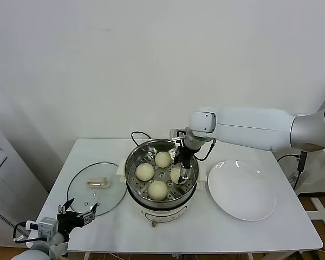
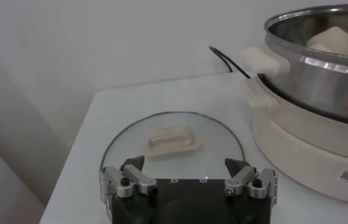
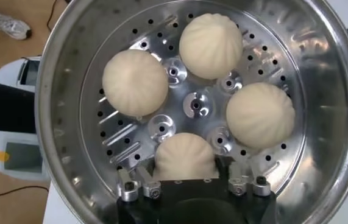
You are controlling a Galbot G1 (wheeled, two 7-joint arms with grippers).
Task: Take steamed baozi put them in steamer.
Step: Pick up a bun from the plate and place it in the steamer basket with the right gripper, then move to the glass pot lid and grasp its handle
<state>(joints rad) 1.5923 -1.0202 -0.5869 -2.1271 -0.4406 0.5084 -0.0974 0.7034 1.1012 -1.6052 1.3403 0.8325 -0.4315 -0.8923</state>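
1. Right gripper point(image 1: 182, 176) sits inside the steamer point(image 1: 134, 162), jaws spread, straddling the fourth baozi point(image 3: 186, 157) without squeezing it.
2. All four steamed baozi point(image 1: 157, 189) rest on the perforated floor; the plate point(image 1: 241, 189) is bare.
3. Release step looks done; next: lift straight up, clear of the rim.
4. Left gripper point(image 1: 77, 212) waits wide open near the glass lid point(image 1: 92, 189).

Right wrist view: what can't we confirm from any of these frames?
- Right claw: its fingertips show on both sides of the nearest baozi in the right wrist view, but contact with it is unclear.
- That baozi in the head view: partly hidden by the arm.
- Steamer: cropped by the left wrist frame edge; only one bun shows.
- Steamer base controls: too small to read.
- Left claw: open, parked near the glass lid.
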